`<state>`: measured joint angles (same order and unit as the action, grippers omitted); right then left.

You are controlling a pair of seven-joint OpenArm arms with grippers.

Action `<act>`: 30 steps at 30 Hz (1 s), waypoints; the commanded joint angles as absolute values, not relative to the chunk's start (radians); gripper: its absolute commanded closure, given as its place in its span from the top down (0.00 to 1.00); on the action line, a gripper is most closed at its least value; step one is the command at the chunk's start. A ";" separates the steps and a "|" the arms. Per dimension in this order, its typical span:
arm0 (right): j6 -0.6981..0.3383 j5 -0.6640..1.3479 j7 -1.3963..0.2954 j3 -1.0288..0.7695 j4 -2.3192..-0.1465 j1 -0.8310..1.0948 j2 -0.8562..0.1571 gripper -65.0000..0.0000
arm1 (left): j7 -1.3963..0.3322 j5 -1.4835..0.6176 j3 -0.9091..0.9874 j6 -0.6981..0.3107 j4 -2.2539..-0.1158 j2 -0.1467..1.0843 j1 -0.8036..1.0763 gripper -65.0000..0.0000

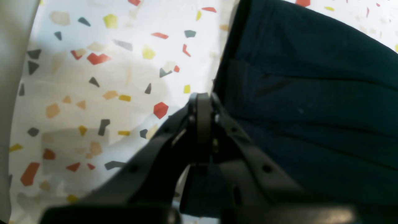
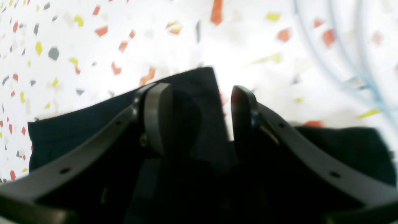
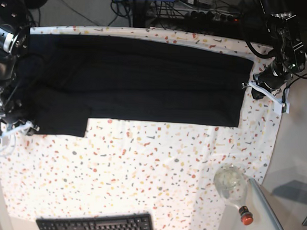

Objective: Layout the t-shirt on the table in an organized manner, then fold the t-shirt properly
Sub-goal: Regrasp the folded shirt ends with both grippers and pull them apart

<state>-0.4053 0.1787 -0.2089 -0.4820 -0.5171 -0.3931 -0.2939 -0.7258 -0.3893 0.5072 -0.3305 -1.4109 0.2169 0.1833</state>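
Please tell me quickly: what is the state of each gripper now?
Left gripper: shut, beside the t-shirt edge; a pinch on it cannot be told.
Right gripper: open, t-shirt cloth between its fingers.

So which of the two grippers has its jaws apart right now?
The right gripper: its two fingers stand apart over the t-shirt edge. The left gripper is shut beside the cloth.

Plain black t-shirt (image 3: 144, 79) on white table (image 3: 141, 170) flecked red, yellow, grey.
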 commanded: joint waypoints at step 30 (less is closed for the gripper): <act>-0.295 0.188 -0.236 -0.323 -0.423 -0.490 -0.314 0.44 | -0.710 -0.395 0.512 -0.335 -1.426 0.231 0.173 0.00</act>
